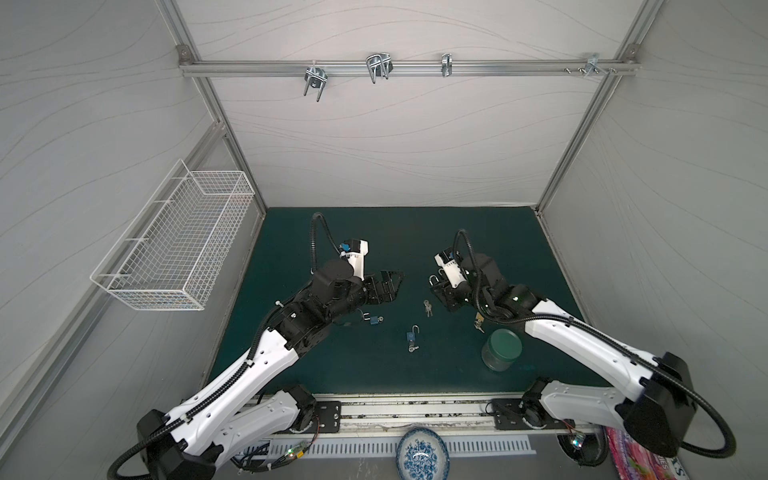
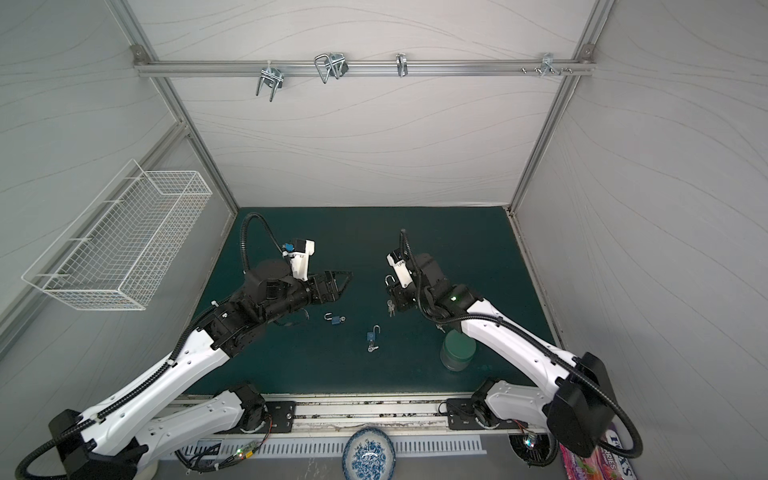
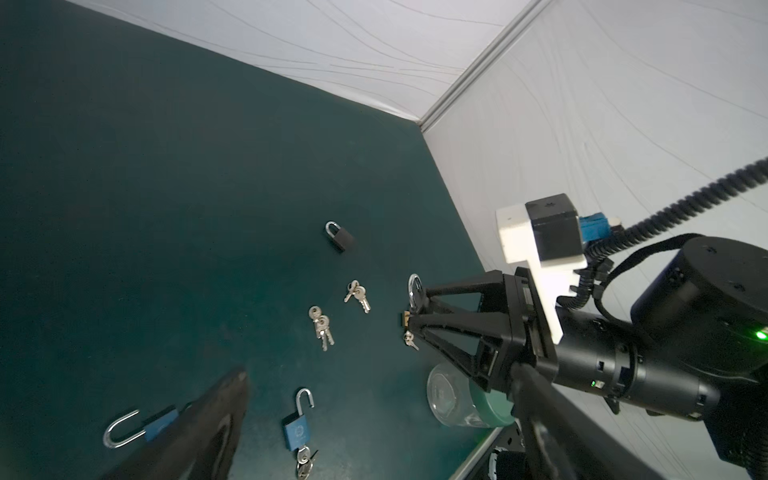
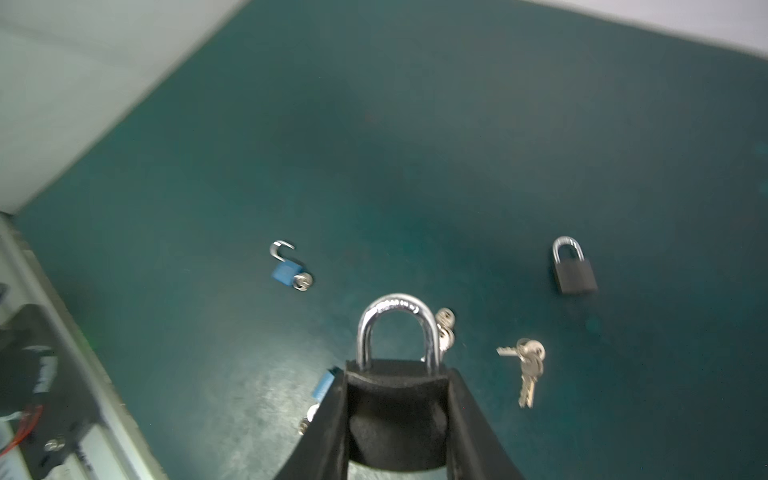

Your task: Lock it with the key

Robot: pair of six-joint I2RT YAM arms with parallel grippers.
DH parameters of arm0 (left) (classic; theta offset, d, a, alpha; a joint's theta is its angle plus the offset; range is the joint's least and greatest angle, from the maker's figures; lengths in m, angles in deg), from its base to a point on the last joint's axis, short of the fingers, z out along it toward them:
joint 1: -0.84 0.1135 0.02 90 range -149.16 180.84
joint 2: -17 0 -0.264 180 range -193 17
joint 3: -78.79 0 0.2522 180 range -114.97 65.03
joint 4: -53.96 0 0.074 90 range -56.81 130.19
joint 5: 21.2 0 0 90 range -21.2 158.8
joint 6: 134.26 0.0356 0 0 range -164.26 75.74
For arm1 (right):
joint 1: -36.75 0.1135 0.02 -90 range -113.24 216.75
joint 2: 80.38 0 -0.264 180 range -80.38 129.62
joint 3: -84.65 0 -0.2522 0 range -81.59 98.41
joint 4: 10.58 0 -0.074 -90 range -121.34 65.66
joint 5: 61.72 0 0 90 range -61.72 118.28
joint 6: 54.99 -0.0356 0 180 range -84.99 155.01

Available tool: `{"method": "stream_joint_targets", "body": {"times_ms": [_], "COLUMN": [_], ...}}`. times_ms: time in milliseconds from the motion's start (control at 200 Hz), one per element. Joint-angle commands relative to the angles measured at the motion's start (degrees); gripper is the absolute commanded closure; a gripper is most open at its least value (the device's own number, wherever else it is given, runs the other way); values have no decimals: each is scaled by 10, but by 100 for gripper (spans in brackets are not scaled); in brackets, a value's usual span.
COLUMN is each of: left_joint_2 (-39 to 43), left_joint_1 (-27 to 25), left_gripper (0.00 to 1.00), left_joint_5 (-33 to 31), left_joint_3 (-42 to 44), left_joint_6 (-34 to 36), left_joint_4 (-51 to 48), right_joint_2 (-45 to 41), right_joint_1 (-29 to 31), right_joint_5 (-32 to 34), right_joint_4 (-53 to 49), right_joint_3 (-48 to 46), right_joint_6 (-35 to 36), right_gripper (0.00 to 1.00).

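My right gripper (image 4: 397,372) is shut on a black padlock (image 4: 395,399), whose silver shackle (image 1: 433,280) sticks out past the fingertips with both legs in the body. No key shows in that lock. My left gripper (image 1: 384,286) hangs open and empty over the mat, left of the held lock and apart from it; in its wrist view the left gripper (image 3: 380,374) has nothing between its fingers. Loose key bunches (image 3: 321,326) (image 3: 357,295) lie on the mat between the two grippers, one bunch (image 1: 428,307) showing in both top views.
An open blue padlock (image 1: 411,334) with keys in it and another open blue padlock (image 1: 372,320) lie on the green mat (image 1: 374,232). A shut black padlock (image 3: 340,237) lies farther back. A brass lock with keys (image 1: 479,323) and a green-lidded jar (image 1: 501,349) sit under my right arm.
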Motion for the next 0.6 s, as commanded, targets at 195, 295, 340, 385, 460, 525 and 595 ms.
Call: {"method": "stream_joint_targets", "body": {"times_ms": [195, 295, 340, 385, 460, 525, 595], "left_joint_2": [6, 13, 17, 21, 27, 33, 43], "left_joint_1": [51, 55, 56, 56, 56, 57, 57], "left_gripper": [1, 1, 1, 1, 1, 1, 1], "left_joint_5": [36, 28, 28, 25, 21, 22, 25], "left_joint_3": [87, 105, 113, 122, 134, 142, 151], "left_joint_6": [-51, -57, -58, -60, -65, -71, -78], "left_joint_4": [36, 29, 27, 26, 22, 25, 33], "right_joint_2": [175, 232, 256, 280, 322, 353, 377], "right_joint_1": [-32, -39, -42, -43, -45, -48, -48], "right_joint_5": [-21, -26, -27, -23, -15, -12, -3], "right_joint_4": [-31, -30, -30, -30, -41, -52, -59], "right_joint_3": [83, 114, 128, 143, 173, 199, 220], "right_joint_6": [-6, -6, -7, -6, -5, -1, 2], "right_gripper": [100, 100, 100, 100, 100, 100, 100]}}
